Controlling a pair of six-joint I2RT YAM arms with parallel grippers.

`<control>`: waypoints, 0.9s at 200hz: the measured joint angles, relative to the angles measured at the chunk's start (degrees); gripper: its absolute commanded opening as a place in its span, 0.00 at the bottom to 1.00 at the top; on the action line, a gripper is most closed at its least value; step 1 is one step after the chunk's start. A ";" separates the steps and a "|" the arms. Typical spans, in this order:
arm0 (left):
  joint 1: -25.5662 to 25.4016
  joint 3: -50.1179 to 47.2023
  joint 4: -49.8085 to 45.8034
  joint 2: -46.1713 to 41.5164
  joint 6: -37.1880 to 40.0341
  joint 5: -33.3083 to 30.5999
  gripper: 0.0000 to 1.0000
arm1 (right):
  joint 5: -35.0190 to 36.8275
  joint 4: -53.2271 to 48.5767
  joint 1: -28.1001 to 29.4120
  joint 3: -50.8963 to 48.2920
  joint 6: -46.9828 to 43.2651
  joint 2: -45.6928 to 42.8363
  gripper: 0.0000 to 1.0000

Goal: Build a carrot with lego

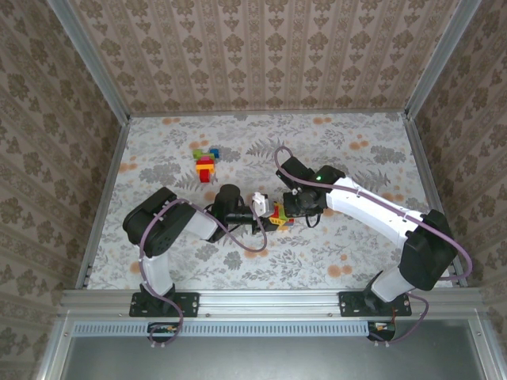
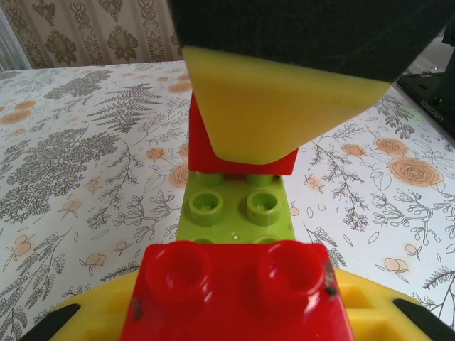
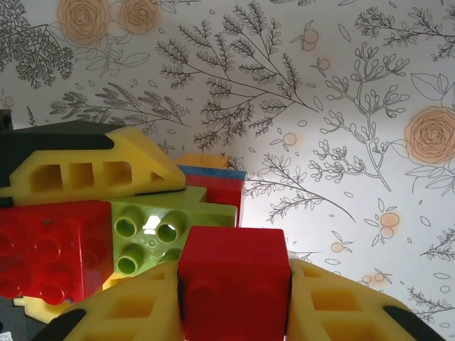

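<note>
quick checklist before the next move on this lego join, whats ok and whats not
1. Left gripper shut on the first red brick: ok.
2. Right gripper shut on the second red brick: ok.
3. Green brick sits between the two red bricks, studs in line: ok.
4. Green brick pressed fully home on both reds: cannot tell.
5. Spare bricks lie apart from both arms: ok.
6. Held stack lifted off the table: ok.
</note>
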 measured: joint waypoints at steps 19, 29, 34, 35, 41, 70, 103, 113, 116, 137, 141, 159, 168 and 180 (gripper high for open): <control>0.00 0.02 0.00 0.00 0.00 -0.02 0.00 | -0.04 0.55 0.00 -0.13 0.00 0.02 0.23; 0.00 0.02 0.00 0.00 0.00 -0.02 0.00 | -0.11 0.61 0.00 -0.17 0.00 0.13 0.23; 0.00 0.02 0.00 0.00 0.00 -0.02 0.00 | -0.11 0.70 0.00 -0.24 0.00 0.17 0.23; 0.00 0.02 0.00 0.00 0.00 -0.02 0.00 | -0.11 0.72 0.00 -0.26 0.02 0.22 0.23; 0.00 0.02 0.00 0.00 0.00 0.00 0.00 | -0.13 0.79 0.00 -0.31 0.00 0.35 0.23; 0.00 0.02 -0.02 0.00 -0.02 -0.02 0.00 | -0.22 0.92 0.00 -0.42 0.00 0.46 0.23; 0.00 0.07 -0.04 0.00 -0.20 -0.02 0.00 | -0.20 0.98 0.00 -0.50 0.00 0.46 0.24; 0.00 0.07 -0.04 0.00 -0.22 -0.04 0.00 | -0.22 0.98 0.00 -0.50 -0.02 0.61 0.24; 0.00 0.07 -0.04 0.00 -0.24 -0.07 0.00 | -0.20 0.98 0.00 -0.50 -0.02 0.68 0.25; 0.04 0.07 -0.11 -0.02 -0.68 -0.07 0.00 | -0.17 0.63 -0.07 0.44 -0.04 1.92 0.25; 0.04 0.07 -0.15 -0.07 -0.70 -0.09 0.00 | -0.17 0.39 -0.09 0.81 -0.04 2.38 0.25; 0.28 0.07 -0.50 -0.20 -1.38 -0.35 0.00 | -0.42 -0.44 -0.52 2.36 -0.28 4.02 0.25; 0.39 0.07 -0.66 -0.24 -1.70 -0.35 0.00 | -0.85 -0.79 -0.76 2.93 -0.46 4.57 0.25; 0.42 0.07 -0.83 -0.33 -1.99 -0.55 0.00 | -1.42 -1.31 -1.20 3.63 -0.92 5.20 0.25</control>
